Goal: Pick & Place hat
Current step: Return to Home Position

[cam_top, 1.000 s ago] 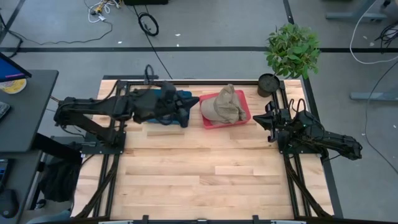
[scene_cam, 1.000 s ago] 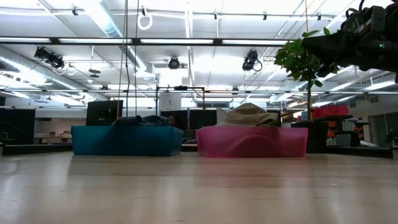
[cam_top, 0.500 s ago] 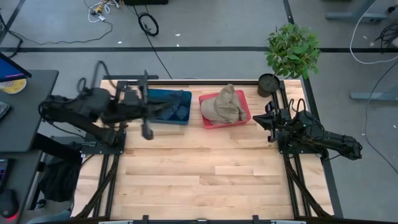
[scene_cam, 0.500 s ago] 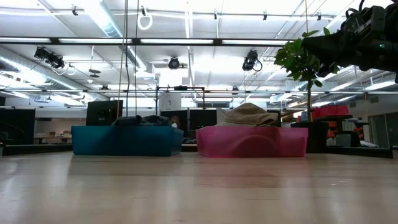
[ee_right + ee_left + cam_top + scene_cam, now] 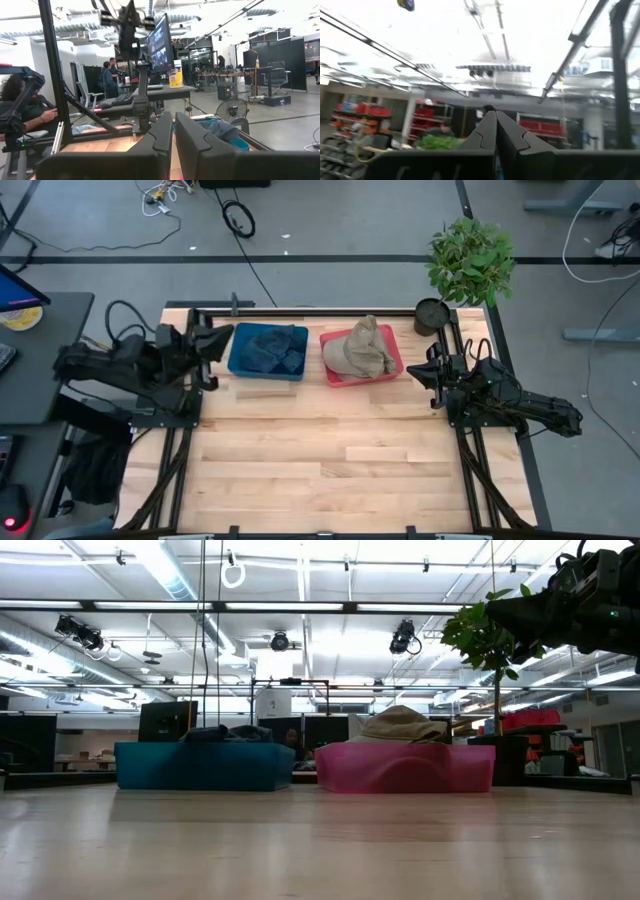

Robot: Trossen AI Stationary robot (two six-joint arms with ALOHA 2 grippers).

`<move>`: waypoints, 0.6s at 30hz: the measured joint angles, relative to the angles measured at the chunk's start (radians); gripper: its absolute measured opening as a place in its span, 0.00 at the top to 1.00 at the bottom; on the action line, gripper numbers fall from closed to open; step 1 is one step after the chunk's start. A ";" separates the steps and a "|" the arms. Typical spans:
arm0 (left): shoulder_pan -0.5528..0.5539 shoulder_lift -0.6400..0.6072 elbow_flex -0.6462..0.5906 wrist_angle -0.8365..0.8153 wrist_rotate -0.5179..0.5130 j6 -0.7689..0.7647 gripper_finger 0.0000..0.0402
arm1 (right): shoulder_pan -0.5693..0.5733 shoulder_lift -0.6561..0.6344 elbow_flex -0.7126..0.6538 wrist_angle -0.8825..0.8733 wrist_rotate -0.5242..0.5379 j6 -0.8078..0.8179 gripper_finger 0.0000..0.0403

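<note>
A dark blue hat lies in a blue bin at the table's far side; the low view shows the hat above the bin's wall. Right of it, a tan hat is heaped in a red bin, and it also rises over the rim in the low view. My left gripper is shut and hovers left of the blue bin, touching nothing; its wrist view looks up at the ceiling. My right gripper, also shut, waits right of the red bin.
A potted plant stands at the table's far right corner, close behind my right arm. The wide wooden tabletop stretches toward the near edge. Metal frame rails run along both sides. People sit at desks beyond the table.
My left arm has drawn back from over the blue bin toward the table's left edge and is still moving, its gripper tipped upward. The blue bin and the dark hat in it, covered by the arm a second ago, now show in full.
</note>
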 joint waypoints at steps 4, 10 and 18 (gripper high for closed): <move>0.053 -0.084 -0.135 0.048 0.001 -0.022 0.99 | 0.000 0.000 0.000 0.000 0.000 0.000 0.93; 0.135 -0.253 -0.281 0.050 0.154 -0.072 0.99 | 0.000 0.000 0.000 0.000 0.000 0.000 0.93; 0.173 -0.486 -0.469 0.062 0.188 -0.078 0.99 | 0.000 0.000 0.000 0.000 0.000 0.000 0.93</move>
